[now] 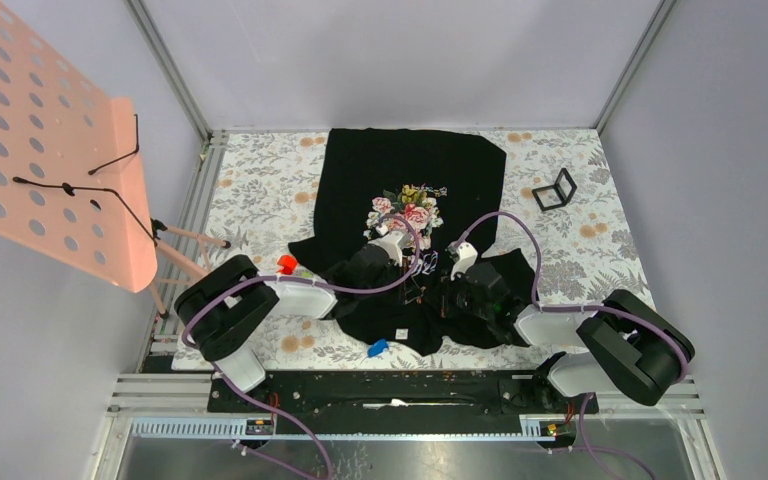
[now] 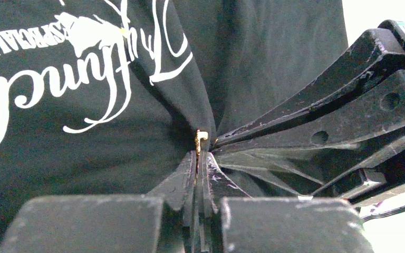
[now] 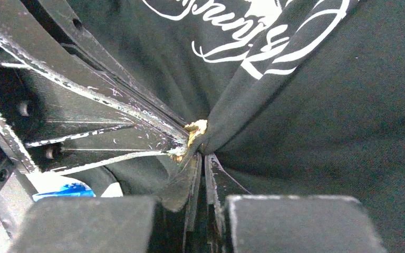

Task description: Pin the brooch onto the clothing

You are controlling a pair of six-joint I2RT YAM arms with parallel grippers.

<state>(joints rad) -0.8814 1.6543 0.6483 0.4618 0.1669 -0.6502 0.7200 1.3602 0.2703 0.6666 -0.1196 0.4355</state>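
The black T-shirt lies on the flowered cloth, its pink rose print and white script showing. Its lower part is bunched up where both grippers meet. My left gripper is shut on the tiny golden brooch, whose tip shows just above the fingertips, pressed against a raised fold of the shirt. My right gripper is shut on that fold of shirt, and the brooch shows right at its tip. In the top view the left gripper and right gripper touch tip to tip.
A red block lies left of the shirt and a small blue piece near the front edge. A black wire frame stands at the back right. A pink pegboard with black hooks leans over the left side.
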